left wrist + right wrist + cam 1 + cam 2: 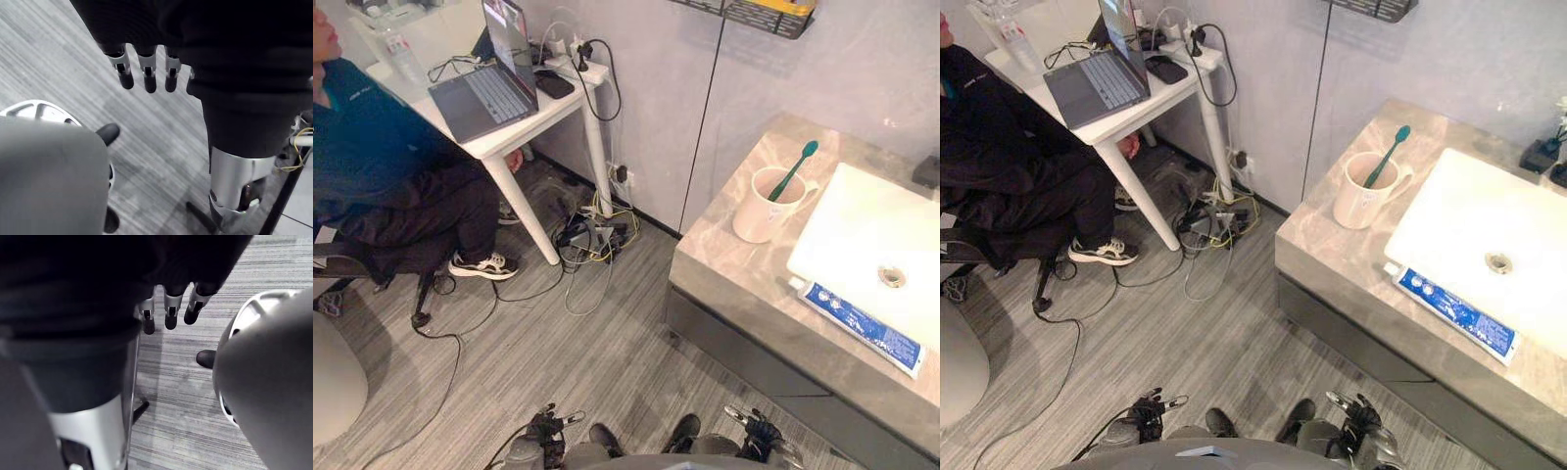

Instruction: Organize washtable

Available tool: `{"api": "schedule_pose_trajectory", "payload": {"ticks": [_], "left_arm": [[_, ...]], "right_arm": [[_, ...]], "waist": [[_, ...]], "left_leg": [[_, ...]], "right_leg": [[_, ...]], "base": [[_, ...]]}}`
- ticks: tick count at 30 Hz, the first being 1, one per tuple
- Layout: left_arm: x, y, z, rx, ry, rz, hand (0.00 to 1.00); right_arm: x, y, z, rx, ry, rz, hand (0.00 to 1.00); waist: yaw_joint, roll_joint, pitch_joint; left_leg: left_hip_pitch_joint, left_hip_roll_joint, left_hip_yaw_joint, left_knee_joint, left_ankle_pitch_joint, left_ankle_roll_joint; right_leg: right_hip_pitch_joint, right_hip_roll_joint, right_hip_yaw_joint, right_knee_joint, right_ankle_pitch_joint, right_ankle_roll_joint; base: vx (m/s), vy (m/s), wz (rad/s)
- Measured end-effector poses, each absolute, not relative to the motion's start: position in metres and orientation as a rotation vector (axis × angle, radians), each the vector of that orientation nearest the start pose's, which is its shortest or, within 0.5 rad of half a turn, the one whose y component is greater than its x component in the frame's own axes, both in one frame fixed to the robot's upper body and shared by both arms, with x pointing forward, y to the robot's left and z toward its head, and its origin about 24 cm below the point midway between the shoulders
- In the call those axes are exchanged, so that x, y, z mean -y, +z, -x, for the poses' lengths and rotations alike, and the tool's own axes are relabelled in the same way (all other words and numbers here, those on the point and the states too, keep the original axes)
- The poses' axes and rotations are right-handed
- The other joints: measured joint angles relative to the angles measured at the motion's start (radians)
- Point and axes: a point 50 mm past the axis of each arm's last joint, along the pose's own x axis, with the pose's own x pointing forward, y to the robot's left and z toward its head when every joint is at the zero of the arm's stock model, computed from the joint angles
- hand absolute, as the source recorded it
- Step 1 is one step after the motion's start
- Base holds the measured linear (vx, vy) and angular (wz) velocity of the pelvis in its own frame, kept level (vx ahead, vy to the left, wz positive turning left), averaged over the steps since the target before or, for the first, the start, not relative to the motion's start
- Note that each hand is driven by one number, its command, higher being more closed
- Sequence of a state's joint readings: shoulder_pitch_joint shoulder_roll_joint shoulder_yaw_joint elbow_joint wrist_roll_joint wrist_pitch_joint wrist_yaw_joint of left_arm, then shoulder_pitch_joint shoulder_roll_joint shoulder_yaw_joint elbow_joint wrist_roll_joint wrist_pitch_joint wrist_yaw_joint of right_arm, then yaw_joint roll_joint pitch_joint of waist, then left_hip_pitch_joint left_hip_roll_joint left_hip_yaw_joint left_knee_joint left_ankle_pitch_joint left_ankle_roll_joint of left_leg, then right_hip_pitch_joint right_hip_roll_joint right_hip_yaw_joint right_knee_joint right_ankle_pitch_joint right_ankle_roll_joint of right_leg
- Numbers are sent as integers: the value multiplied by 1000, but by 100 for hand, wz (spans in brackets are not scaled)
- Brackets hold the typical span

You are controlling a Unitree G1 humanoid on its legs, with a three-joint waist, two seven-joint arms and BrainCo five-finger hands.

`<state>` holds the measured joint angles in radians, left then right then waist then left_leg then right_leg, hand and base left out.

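left hand (146,73) and right hand (171,308) hang low over the floor (558,352), fingers loose and empty. on the tabletop (724,264), cup (759,211) with toothbrush (793,168) and, rightward, toothpaste tube (862,326) beside the basin (871,225) sit untouched; organizing looks unstarted.

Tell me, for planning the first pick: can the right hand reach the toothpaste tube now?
Probably not yet: the right hand hangs low, fingers relaxed, far from the toothpaste tube lying on the counter beside the basin. Nothing blocks the path.
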<state>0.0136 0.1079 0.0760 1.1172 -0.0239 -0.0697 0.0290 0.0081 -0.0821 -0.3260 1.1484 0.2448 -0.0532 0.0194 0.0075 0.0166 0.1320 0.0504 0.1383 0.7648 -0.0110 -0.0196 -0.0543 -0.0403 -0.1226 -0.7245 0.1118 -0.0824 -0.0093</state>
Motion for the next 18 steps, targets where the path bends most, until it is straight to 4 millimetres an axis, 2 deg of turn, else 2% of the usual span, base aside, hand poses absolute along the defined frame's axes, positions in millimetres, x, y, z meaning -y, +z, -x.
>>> {"api": "schedule_pose_trajectory", "payload": {"ticks": [3, 5, 6, 7, 8, 9, 10, 11, 12, 13, 14, 15, 16, 17, 18], "left_arm": [[-199, -157, -116, -1048, 161, -46, 0], [-197, -156, -118, -1037, 160, -38, 0], [-197, -155, -120, -1023, 161, -37, 0], [-195, -154, -122, -1011, 162, -31, 0], [-190, -155, -123, -1008, 155, -17, 0], [-187, -155, -123, -1005, 151, -10, 0], [-184, -155, -122, -1000, 152, 2, 0], [-184, -156, -118, -1007, 159, 9, 0], [-187, -156, -115, -1007, 177, 16, 0], [-189, -156, -114, -1009, 190, 20, 0], [-190, -156, -113, -1010, 200, 25, 0], [-194, -157, -109, -1017, 222, 36, 0], [-195, -159, -104, -1041, 233, 43, 0], [-197, -160, -102, -1050, 236, 38, 0], [-203, -161, -98, -1068, 238, 23, 0]], "right_arm": [[210, -161, -99, -1038, -463, -342, 0], [206, -162, -100, -1040, -447, -345, 0], [206, -162, -101, -1042, -437, -335, 0], [207, -161, -102, -1040, -426, -317, 0], [212, -159, -107, -1028, -414, -292, 0], [216, -157, -110, -1020, -413, -280, 0], [220, -156, -113, -1014, -412, -266, 0], [220, -156, -115, -1010, -410, -265, 0], [218, -155, -117, -1007, -390, -254, 0], [216, -156, -114, -1018, -380, -247, 0], [216, -157, -112, -1022, -375, -240, 0], [218, -157, -110, -1031, -363, -214, 0], [218, -158, -107, -1040, -356, -210, 0], [216, -158, -107, -1043, -351, -213, 0], [213, -160, -104, -1050, -348, -222, 0]], "waist": [[2, -20, -11], [10, -27, -11], [20, -23, -9], [39, -6, -5], [51, 12, 0], [57, 27, 1], [63, 47, 4], [62, 52, 3], [62, 56, 2], [63, 59, 1], [66, 60, 1], [73, 75, -11], [71, 57, -16], [68, 46, -17], [56, 30, -27]], "left_leg": [[-15, 29, -3, 69, -15, 2], [-66, 114, -4, 299, -85, 10], [-87, 166, -18, 435, -107, 29], [-134, 222, -93, 600, -130, 51], [-176, 184, -289, 650, -176, 28], [-189, 138, -392, 634, -197, 7], [-200, 43, -570, 558, -218, -21], [-200, 5, -641, 507, -219, -23], [-200, -47, -756, 409, -217, -21], [-203, -62, -843, 339, -205, -22], [-206, -66, -875, 331, -178, -27], [-194, -74, -894, 336, -139, -19], [-175, -73, -843, 324, -147, -12], [-162, -75, -817, 311, -148, -9], [-137, -90, -793, 277, -143, -1]], "right_leg": [[10, 11, 3, -6, -3, -5], [36, 24, 27, -24, -6, -10], [55, 34, 56, -33, -7, -14], [76, 51, 107, -33, -13, -23], [83, 61, 161, -30, -22, -33], [83, 64, 194, -30, -24, -37], [79, 66, 254, -26, -20, -32], [74, 67, 287, -25, -18, -29], [70, 72, 342, -23, -19, -18], [61, 84, 395, -23, -17, -12], [59, 89, 422, -21, -15, -6], [57, 102, 482, -22, -10, 9], [59, 94, 531, -21, -3, 28], [57, 86, 553, -21, 0, 32], [53, 71, 577, -26, 11, 42]], "base": [[114, -92, 0], [47, -103, -29], [-16, -142, -85], [-48, -165, -126], [-73, -121, -133], [-147, -46, -158], [-165, 25, -139], [-183, 74, -168], [-59, 123, -147], [32, 140, -145], [162, 169, -144], [226, 170, -132], [224, 169, -123], [224, 155, -88], [208, 149, -65]]}}
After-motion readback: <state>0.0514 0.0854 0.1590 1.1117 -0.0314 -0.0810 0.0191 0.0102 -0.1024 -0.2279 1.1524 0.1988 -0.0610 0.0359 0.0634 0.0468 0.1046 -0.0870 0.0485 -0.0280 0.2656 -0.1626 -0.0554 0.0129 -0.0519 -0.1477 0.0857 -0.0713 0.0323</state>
